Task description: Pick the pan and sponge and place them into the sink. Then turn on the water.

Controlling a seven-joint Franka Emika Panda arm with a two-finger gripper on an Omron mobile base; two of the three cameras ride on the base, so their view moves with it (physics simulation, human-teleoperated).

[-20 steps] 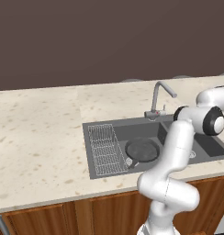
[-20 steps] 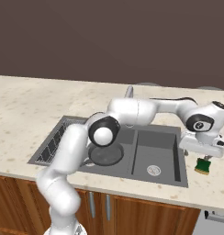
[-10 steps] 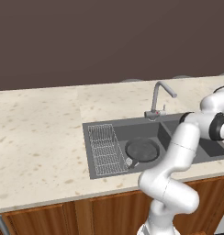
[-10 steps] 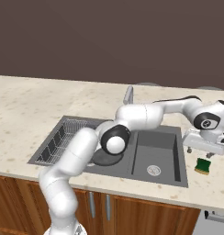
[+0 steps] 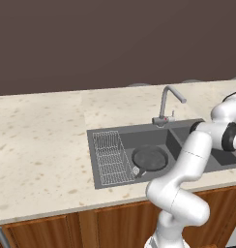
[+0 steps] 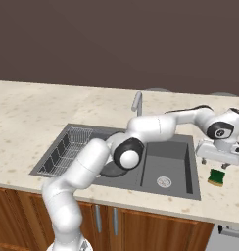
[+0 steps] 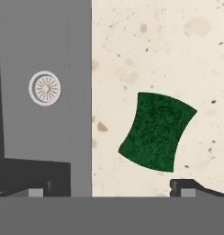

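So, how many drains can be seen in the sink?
2. One drain is in the right basin of the sink. The other is in the left basin, beside the pan.

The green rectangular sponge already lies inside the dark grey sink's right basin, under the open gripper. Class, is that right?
Not quite. The green rectangular sponge lies on the speckled beige counter beside the dark grey sink, not in it; the hand view shows this. The open gripper is above it.
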